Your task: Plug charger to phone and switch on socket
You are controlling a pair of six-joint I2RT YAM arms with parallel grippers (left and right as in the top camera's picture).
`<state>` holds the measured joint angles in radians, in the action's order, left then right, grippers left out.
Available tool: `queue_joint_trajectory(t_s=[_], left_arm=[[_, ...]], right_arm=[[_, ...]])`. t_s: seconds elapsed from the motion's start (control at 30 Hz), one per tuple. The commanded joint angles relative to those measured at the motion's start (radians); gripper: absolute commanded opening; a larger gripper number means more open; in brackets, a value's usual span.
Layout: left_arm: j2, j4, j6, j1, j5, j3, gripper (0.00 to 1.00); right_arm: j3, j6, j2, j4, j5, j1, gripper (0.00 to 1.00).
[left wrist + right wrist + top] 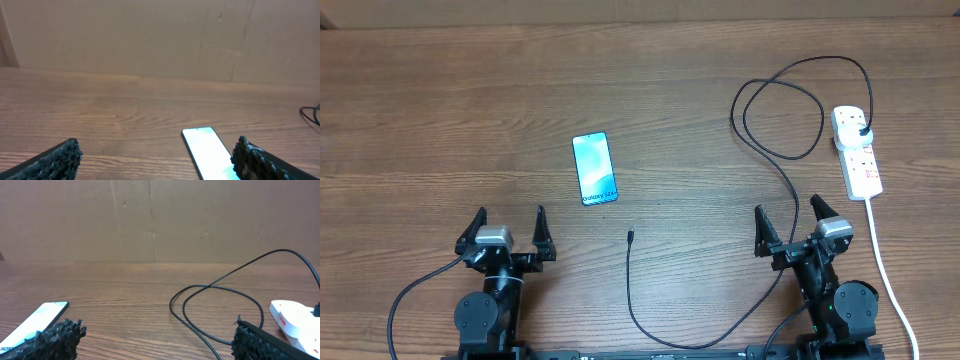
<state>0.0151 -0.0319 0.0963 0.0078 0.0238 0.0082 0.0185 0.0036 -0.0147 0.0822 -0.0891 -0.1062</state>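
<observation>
The phone (594,168) lies flat, screen up, near the table's middle; it also shows in the left wrist view (207,150) and the right wrist view (37,318). The charger (782,170) is a thin black cable, its plug (863,130) in the socket (857,152) at the right, its connector tip (631,236) loose on the table below the phone. The cable loops show in the right wrist view (220,292), as does the socket (295,320). My left gripper (510,225) is open and empty near the front left. My right gripper (788,218) is open and empty, front right.
The socket's white cord (888,270) runs down past the right arm to the front edge. The black cable sweeps along the front edge between the two arm bases (690,340). A cardboard wall (160,220) stands behind the table.
</observation>
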Motion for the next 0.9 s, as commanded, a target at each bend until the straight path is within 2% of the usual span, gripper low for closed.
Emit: queue_joint_trajectory(t_s=[0.0, 0.17, 0.3, 0.5, 0.67, 0.87], left_arm=[[-0.011, 0.011, -0.021, -0.005, -0.02, -0.003, 1.0], [-0.011, 0.026, -0.007, -0.005, 0.124, 0.031, 1.0], [-0.01, -0.059, 0.066, -0.005, 0.135, 0.141, 1.0], [0.035, -0.23, 0.068, -0.005, 0.168, 0.381, 1.0], [0.167, -0.361, 0.064, -0.005, 0.256, 0.612, 1.0], [0.446, -0.556, 0.064, -0.005, 0.346, 0.94, 0.99]], right_arm=[[-0.011, -0.002, 0.012, -0.005, 0.008, -0.005, 1.0], [-0.011, -0.002, 0.012, -0.005, 0.008, -0.005, 1.0], [-0.011, -0.002, 0.012, -0.005, 0.008, -0.005, 1.0], [-0.011, -0.002, 0.012, -0.005, 0.008, -0.005, 1.0], [-0.011, -0.002, 0.012, -0.005, 0.008, -0.005, 1.0], [-0.011, -0.002, 0.012, -0.005, 0.008, -0.005, 1.0]])
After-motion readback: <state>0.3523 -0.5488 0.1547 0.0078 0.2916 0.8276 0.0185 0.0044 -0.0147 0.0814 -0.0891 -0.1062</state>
